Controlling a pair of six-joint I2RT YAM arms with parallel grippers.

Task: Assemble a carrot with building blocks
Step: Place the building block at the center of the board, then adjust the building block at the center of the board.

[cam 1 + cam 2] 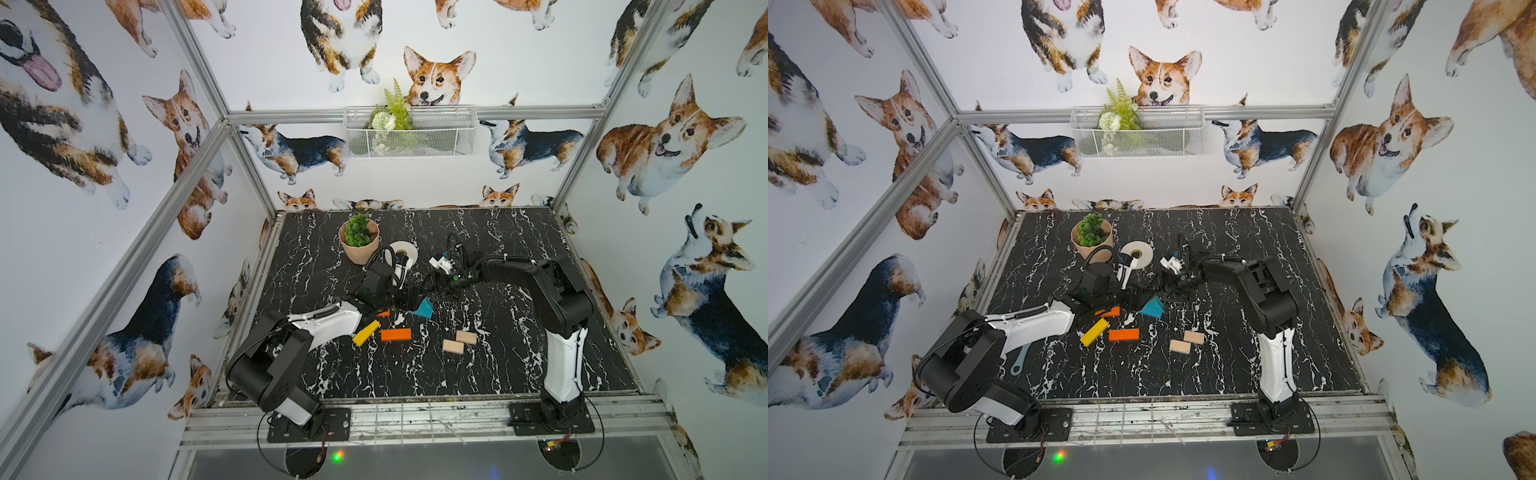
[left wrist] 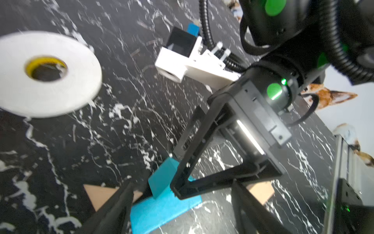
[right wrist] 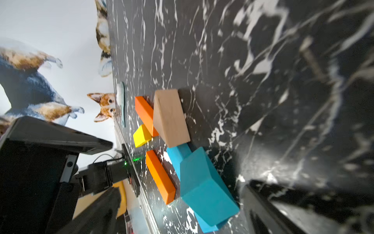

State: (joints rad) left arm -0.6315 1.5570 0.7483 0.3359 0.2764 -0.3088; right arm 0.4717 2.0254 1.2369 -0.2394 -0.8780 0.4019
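Currently the right gripper (image 3: 183, 185) has its jaws spread wide and holds nothing. The teal triangle (image 3: 206, 182) sits between them, propped on the teal bar (image 3: 176, 157). The wood triangle (image 3: 172, 119) lies just past the fingertips, touching the bar. An orange block (image 3: 159, 178) and a yellow block (image 3: 141, 135) lie beside them. The left gripper (image 2: 182, 183) is also open and empty, facing the teal pieces. The plain wood rectangles (image 1: 466, 337) lie well apart from both jaws.

The left arm (image 1: 328, 320) and right arm (image 1: 515, 272) reached inward, wrists nearly meeting. The left gripper (image 2: 182, 188) and right gripper (image 2: 175, 175) had jaws spread, gripping nothing.
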